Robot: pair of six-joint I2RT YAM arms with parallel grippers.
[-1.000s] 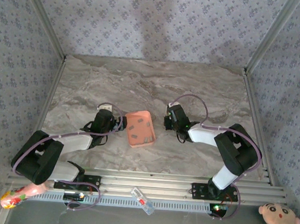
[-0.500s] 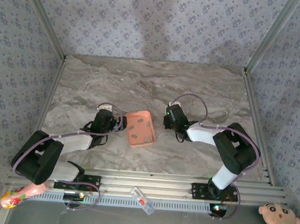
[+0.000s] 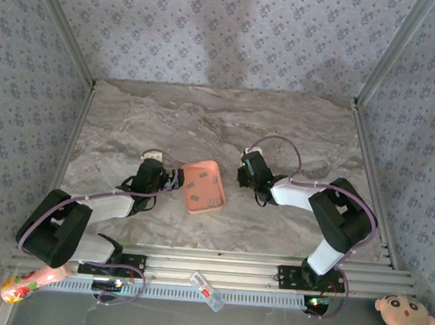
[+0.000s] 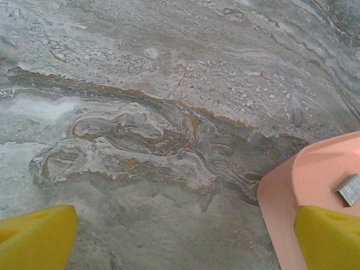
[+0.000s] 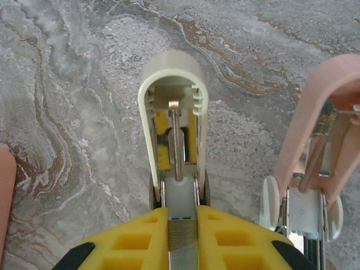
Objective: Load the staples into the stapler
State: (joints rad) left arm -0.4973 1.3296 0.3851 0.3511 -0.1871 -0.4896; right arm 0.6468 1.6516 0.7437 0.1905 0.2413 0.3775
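Near pink tray (image 3: 192, 191), right fingers (image 5: 135, 239) clamped on staples (image 5: 171, 59), seemingly unmoved, left fingers (image 4: 36, 236) apart

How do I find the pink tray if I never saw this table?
Start at the grey marble table. Near its middle, a bit toward the near edge, sits the pink tray. It is the open, shallow box with little grey staples lying inside.

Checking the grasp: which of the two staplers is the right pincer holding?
Neither; the right pincer holds a block of staples at the cream stapler. The pink stapler sits beside it, outside the grip.
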